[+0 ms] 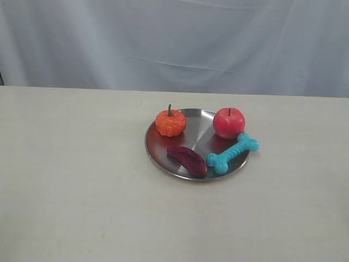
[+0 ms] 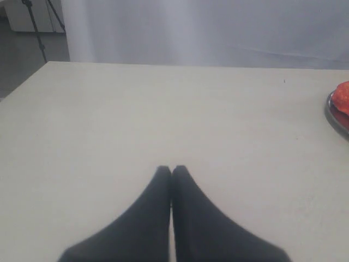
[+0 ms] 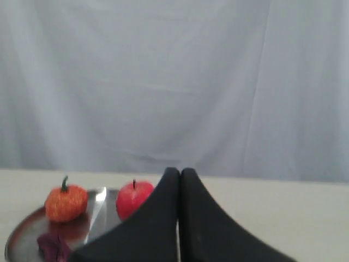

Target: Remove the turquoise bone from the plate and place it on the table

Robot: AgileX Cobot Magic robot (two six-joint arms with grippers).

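Note:
The turquoise bone [image 1: 233, 153] lies slanted on the front right part of the silver plate [image 1: 196, 131], one knobbed end over the rim, just in front of the red apple [image 1: 229, 122]. Neither arm shows in the exterior view. My left gripper [image 2: 171, 169] is shut over bare table [image 2: 136, 120], with the plate's edge [image 2: 334, 117] far off to the side. My right gripper [image 3: 180, 171] is shut too, hovering short of the plate [image 3: 22, 232]; its black fingers hide the bone in that view.
An orange pumpkin [image 1: 170, 122] and a dark purple elongated piece [image 1: 187, 159] share the plate. In the right wrist view the apple [image 3: 132, 198], pumpkin [image 3: 65, 203] and purple piece [image 3: 53, 245] show. A pale curtain [image 1: 174, 38] hangs behind the table [image 1: 71, 180].

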